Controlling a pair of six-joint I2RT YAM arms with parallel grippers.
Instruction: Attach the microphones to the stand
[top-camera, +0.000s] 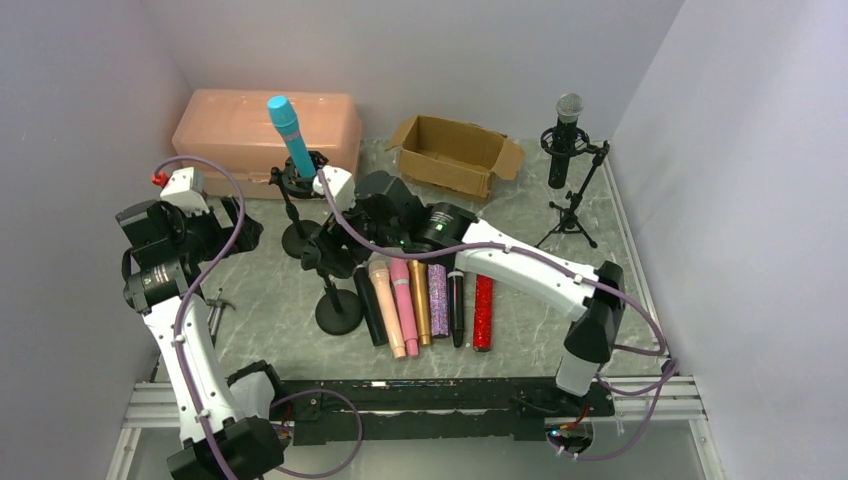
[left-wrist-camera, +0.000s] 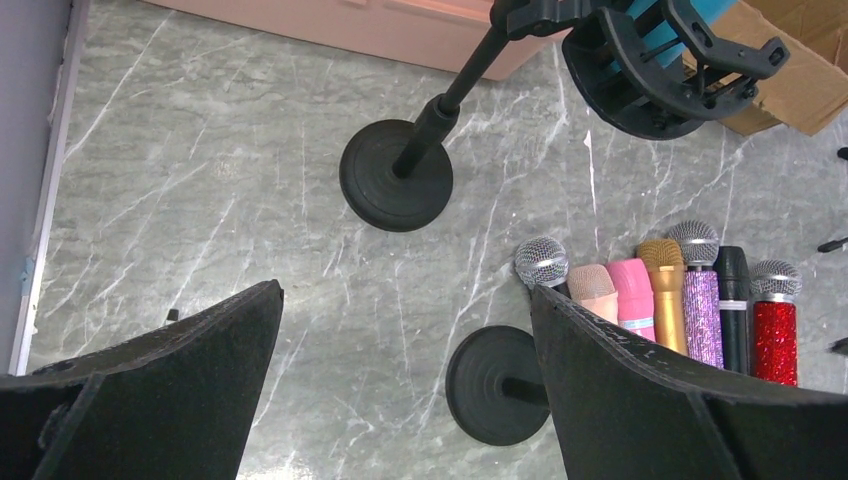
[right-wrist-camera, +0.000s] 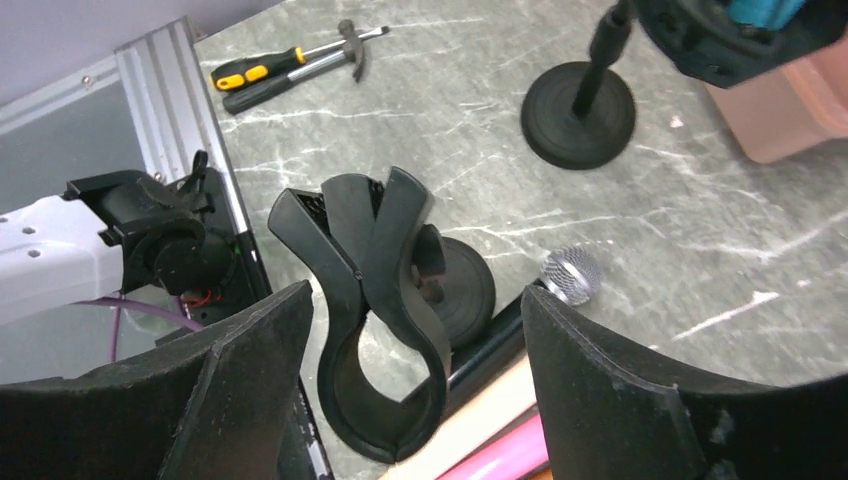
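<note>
The right end effector (right-wrist-camera: 415, 300) has its two fingers spread, with nothing pinched. It hangs over the empty black clip (right-wrist-camera: 370, 260) of the near stand (top-camera: 338, 310), and the clip sits in the gap between the fingers with space on both sides. This position likely lets the arm steady or turn the clip so it can take a microphone.

The left end effector (left-wrist-camera: 405, 300) is spread wide and empty, hovering above bare desk (left-wrist-camera: 200, 180) to the left of the two round stand bases, apparently waiting.

Just beside the near stand's base, seven microphones lie side by side on the desk, heads pointing away from the arms: black (left-wrist-camera: 541, 262), peach (left-wrist-camera: 592, 285), pink (left-wrist-camera: 632, 290), gold (left-wrist-camera: 662, 290), purple glitter (left-wrist-camera: 700, 300), another black (left-wrist-camera: 733, 300) and red glitter (left-wrist-camera: 775, 320). None is attached yet.

Behind them, the teal microphone (top-camera: 290, 135) is seated, tilted, in the clip of the far stand (top-camera: 298, 240). At the far right, a tripod stand (top-camera: 572, 215) holds a silver-headed microphone (top-camera: 568, 130).
</note>
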